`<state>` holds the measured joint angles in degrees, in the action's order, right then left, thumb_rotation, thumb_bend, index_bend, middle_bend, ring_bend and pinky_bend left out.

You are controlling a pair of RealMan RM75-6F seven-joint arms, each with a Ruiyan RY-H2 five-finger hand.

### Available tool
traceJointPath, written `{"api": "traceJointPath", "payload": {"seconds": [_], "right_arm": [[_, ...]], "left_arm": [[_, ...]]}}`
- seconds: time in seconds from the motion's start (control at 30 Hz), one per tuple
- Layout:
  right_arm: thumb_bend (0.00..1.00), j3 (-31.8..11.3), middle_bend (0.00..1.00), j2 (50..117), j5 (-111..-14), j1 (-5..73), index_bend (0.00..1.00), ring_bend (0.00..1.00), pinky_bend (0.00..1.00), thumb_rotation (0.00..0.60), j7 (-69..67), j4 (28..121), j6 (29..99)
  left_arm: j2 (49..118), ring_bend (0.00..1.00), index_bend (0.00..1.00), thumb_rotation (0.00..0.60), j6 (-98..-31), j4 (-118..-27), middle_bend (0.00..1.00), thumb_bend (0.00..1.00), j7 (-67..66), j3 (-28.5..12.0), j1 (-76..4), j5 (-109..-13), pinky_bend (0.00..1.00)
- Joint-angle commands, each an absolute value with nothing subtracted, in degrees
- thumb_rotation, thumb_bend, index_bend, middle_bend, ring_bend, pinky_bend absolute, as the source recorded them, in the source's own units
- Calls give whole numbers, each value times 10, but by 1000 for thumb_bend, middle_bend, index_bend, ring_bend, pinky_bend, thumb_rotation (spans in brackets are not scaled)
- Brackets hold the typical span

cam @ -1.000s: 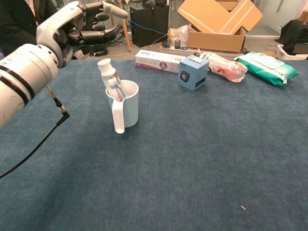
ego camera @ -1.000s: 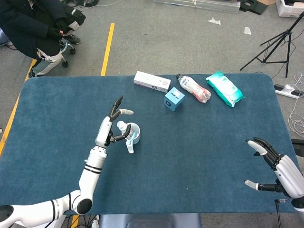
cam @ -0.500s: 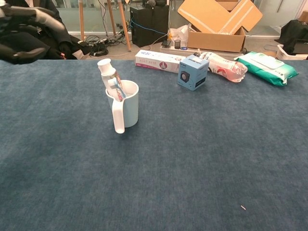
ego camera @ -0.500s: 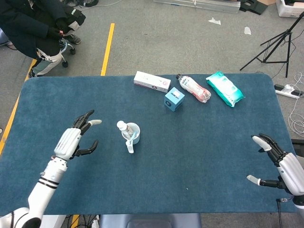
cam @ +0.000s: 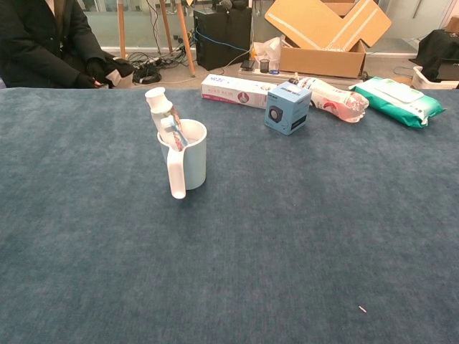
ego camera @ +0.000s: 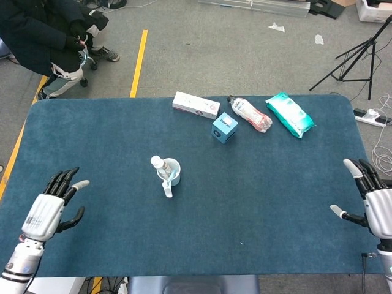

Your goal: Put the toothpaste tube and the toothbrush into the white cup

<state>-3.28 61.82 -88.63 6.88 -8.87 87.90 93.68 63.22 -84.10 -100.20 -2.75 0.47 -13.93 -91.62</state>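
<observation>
- My left hand sits at the near left edge of the table, fingers spread, holding nothing. It is well apart from the cup.
- My right hand sits at the near right edge, fingers apart and empty too. Neither hand shows in the chest view.
- The cup stands upright left of the table's middle, its handle turned toward me.
- Inside it, the tube stands cap up and leans toward the far left rim. The brush sits beside it, head up, just clearing the rim.
- Both things are in, so I judge the task done.
- Risk one: the tube stands tall above the rim and leans, so a bump to the table or cup could tip the whole lot over.
- Risk two: any sweep of my left arm across the middle could catch the handle and knock the cup down.
- Along the far edge lie a white box, a blue cube, a bottle and a wipes pack, all well clear of the cup.
- A person sits by the far left corner, near my left arm's reach.
</observation>
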Motion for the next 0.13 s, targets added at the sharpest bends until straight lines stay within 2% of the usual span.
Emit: {"api": "traceJointPath", "payload": {"seconds": [0.03, 0.13], "right_arm": [[12, -47, 160, 617, -853, 70, 48, 85, 403, 600, -61, 900, 905], [12, -50, 160, 611, -849, 73, 48, 85, 403, 600, -69, 903, 894]], "left_arm": [[635, 0, 199, 600, -855, -989, 0, 420, -31, 9, -127, -921, 0], [639, 0, 199, 600, -869, -977, 0, 420, -26, 9, -116, -922, 0]]}}
